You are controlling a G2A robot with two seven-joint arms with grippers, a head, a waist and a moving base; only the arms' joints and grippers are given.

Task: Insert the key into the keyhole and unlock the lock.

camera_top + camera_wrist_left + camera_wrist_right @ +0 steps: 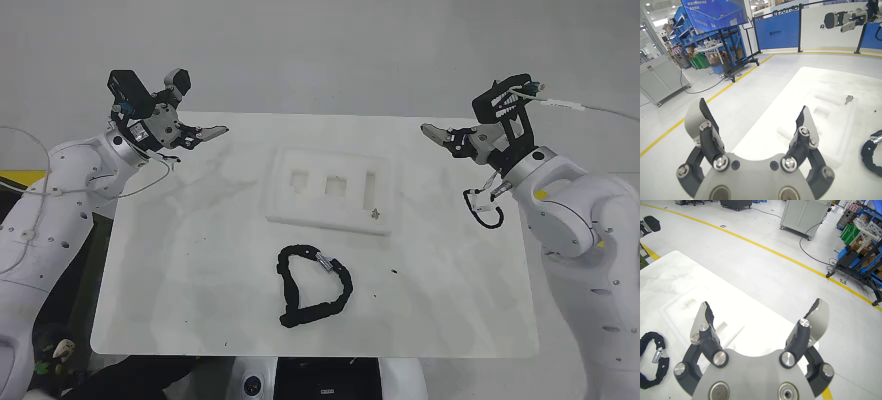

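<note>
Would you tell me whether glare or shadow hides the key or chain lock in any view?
Top view: the bright table washes out the foam tray; the key is a faint speck. Left wrist view: the tray glares white, yet the key shows plainly. Right wrist view: the chain lock contrasts clearly.

White desk (150,300) w/ a white foam tray (285,205) lying flat on it, 3 recesses cut in the tray's top. Black chain lock (312,313) lies in a closed loop on the desk, on the robot's side of the tray, near but not touching it; silver lock body faces the tray. Tiny dark speck (396,270) sits off the tray's near right corner.
</note>
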